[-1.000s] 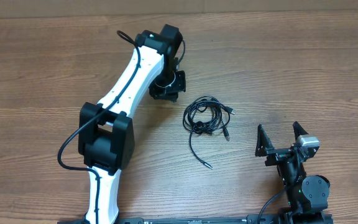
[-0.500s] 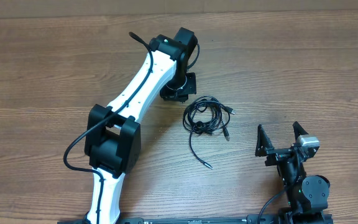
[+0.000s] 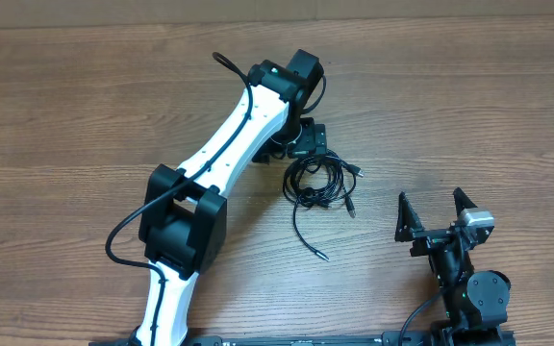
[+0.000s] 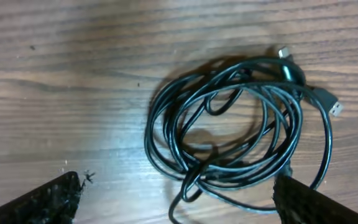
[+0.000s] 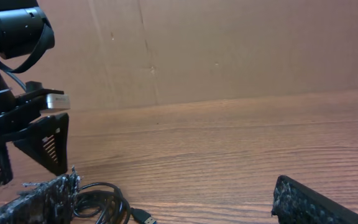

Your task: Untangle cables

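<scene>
Fingers [image 4: 51,202] of the left gripper [image 3: 308,144] stand wide apart and hold nothing. In the left wrist view we see only their two dark tips, one in each lower corner, with bare wood between them and the coil lying just beyond. The right-hand tip overlaps the coil's edge in that view, but we cannot tell whether it touches. The cables [image 3: 308,192] lie on the table [image 3: 65,144] a little right of centre, wound into one loose black bundle of overlapping loops. Two flat plugs [image 4: 335,107] stick out on the bundle's right side, and one loose end [image 3: 306,235] trails from it toward the near edge and finishes in a small tip. From overhead we see the left gripper at the far-left rim of the bundle, and the white left arm [image 3: 229,144] reaches out to it diagonally from the near left. The right gripper [image 3: 433,213] sits well apart from the bundle, near the table's near-right corner. Its fingers [image 5: 316,202] are also spread wide and empty, and they point toward the far side. In the right wrist view we see the bundle low on the left, the left gripper above it, and a brown cardboard wall [image 5: 229,43] behind the table.
</scene>
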Robot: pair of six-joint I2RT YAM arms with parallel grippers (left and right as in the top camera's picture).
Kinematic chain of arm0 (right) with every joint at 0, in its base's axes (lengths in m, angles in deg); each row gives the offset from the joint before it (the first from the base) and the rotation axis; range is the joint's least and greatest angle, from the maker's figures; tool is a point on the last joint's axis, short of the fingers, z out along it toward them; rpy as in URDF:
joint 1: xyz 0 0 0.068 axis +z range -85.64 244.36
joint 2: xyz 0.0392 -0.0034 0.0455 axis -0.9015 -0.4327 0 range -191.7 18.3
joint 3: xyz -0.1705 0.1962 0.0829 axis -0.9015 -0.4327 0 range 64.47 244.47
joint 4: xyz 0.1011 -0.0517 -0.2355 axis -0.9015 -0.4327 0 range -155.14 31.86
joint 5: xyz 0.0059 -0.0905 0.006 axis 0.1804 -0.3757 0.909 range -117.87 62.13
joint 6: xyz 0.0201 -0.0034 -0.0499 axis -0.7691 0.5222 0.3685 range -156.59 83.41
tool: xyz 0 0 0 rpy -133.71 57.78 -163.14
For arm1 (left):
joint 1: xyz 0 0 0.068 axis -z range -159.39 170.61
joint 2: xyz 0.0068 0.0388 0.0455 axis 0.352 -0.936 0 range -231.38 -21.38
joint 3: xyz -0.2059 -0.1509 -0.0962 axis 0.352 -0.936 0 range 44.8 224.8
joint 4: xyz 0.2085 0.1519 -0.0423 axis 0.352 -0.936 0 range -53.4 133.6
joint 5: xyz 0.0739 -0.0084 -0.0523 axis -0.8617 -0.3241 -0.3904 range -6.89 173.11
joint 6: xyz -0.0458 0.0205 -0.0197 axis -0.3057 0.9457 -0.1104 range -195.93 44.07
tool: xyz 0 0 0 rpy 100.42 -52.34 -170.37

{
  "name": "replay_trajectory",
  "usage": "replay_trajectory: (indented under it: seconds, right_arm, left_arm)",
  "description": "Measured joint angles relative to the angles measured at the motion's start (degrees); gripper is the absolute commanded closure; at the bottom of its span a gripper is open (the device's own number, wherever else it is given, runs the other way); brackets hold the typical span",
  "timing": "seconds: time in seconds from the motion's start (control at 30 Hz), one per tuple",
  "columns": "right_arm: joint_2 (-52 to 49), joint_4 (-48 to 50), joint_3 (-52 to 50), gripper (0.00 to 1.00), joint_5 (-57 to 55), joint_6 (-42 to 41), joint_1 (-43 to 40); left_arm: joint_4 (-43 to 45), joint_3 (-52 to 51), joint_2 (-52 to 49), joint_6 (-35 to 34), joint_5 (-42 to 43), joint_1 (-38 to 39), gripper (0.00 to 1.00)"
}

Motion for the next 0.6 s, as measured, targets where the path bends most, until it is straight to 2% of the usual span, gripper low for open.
replay_trajectory:
  seconds: [0.37,0.6]
  right_arm:
    - [0.0,0.0,0.0,0.00,0.0,0.0,0.0]
    - [0.0,0.0,0.0,0.00,0.0,0.0,0.0]
  left_arm:
    - [4.5,-0.1,0.0,0.0,-1.7,0.0,0.00]
    - [4.0,-0.7,0.0,-0.2,-1.9,0.0,0.01]
